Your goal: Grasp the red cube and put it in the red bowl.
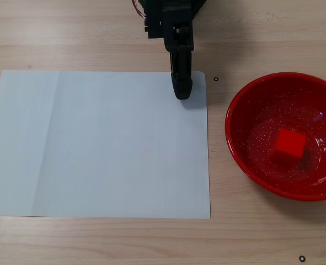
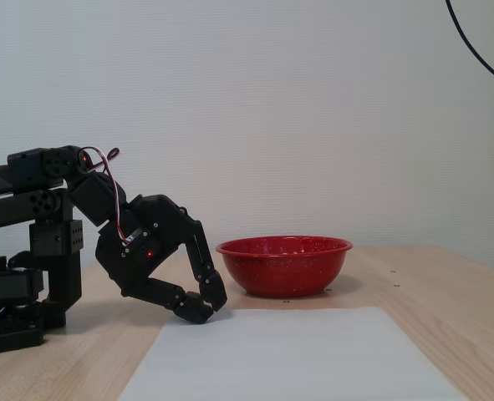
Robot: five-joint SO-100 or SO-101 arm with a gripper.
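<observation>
The red cube [image 1: 288, 146] lies inside the red bowl [image 1: 245, 105], right of centre on its speckled bottom, in the view from above. In the side view the bowl [image 2: 284, 266] stands on the table and its wall hides the cube. My black gripper [image 1: 183, 91] is shut and empty, its tip resting low at the top right corner of the white sheet, well left of the bowl. In the side view the gripper [image 2: 203, 307] is folded down near the table, left of the bowl.
A large white paper sheet [image 1: 102, 143] covers the middle of the wooden table. Small black marks [image 1: 215, 79] dot the wood near the bowl. The arm's base [image 2: 21, 284] stands at the left in the side view.
</observation>
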